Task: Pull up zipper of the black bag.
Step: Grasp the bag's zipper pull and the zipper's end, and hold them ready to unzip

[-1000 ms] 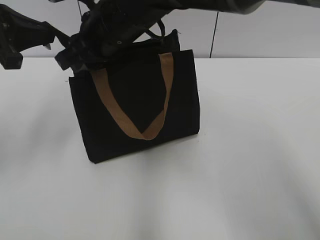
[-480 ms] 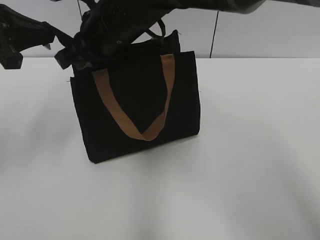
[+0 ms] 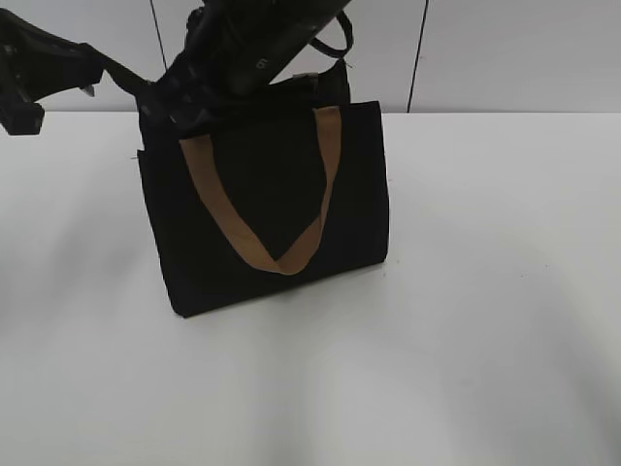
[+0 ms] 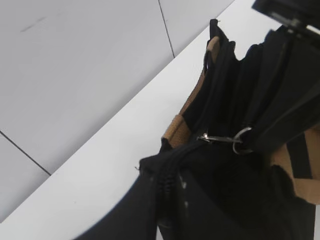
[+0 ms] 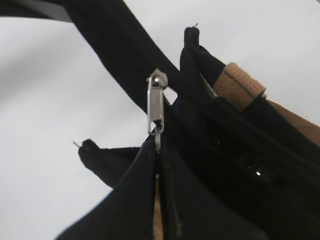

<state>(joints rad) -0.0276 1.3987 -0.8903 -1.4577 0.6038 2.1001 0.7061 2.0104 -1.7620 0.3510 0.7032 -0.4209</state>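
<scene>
The black bag point(image 3: 272, 204) stands upright on the white table, one tan handle point(image 3: 291, 254) hanging down its front. My left gripper point(image 4: 170, 175) is shut on the bag's top corner fabric at the end of the zip track; in the exterior view it is at the bag's upper left point(image 3: 144, 95). My right gripper point(image 5: 157, 150) is shut on the ring tab of the silver zipper point(image 5: 156, 102), reaching over the bag's top point(image 3: 199, 92). The zipper also shows in the left wrist view point(image 4: 225, 139), held by the right gripper's black fingers point(image 4: 280, 125). The zipper is hidden in the exterior view.
The white table point(image 3: 485, 320) stretches round the bag on all sides. A pale panelled wall point(image 3: 485, 49) stands just behind the bag. The second tan handle point(image 4: 177, 131) lies by the zip track at the bag's far side.
The right arm has swung from lying across the top of the view to a steeper, more upright pose over the bag. The left arm and the bag have barely moved.
</scene>
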